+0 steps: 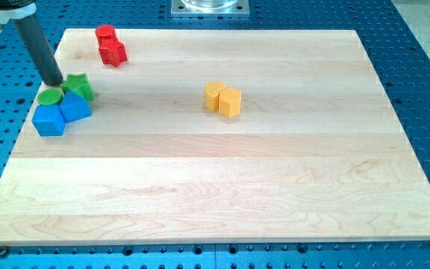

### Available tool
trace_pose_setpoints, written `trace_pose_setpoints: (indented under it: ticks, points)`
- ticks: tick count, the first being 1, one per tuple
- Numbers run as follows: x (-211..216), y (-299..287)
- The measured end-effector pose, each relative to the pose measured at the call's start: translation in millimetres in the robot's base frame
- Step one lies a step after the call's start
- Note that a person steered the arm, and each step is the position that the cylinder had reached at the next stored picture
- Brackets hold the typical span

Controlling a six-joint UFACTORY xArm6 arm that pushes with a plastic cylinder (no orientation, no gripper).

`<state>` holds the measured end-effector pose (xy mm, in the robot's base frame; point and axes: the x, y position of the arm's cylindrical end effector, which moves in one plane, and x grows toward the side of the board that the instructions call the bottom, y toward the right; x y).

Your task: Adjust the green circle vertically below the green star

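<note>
Upright, my tip (54,83) seemingly touching green circle (49,96)

Green circle (48,96) lying flat at the board's left edge, touching the green star (79,87) to its right

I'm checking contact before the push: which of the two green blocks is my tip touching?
Both: my tip sits at the green circle's top edge, while the green star lies just to the tip's right, touching it.

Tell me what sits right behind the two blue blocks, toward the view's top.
Behind the blue blocks sit the green circle and green star, touching them. My tip stands between the green pair. Their lower edges are hidden by the blue blocks.
</note>
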<state>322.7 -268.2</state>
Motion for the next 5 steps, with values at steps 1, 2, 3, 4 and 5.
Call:
trace_pose_setpoints:
  ticks: [1, 2, 3, 4, 5]
  points:
    - [-1, 47]
    - [38, 69]
    - [46, 30]
    - [48, 28]
    - [48, 48]
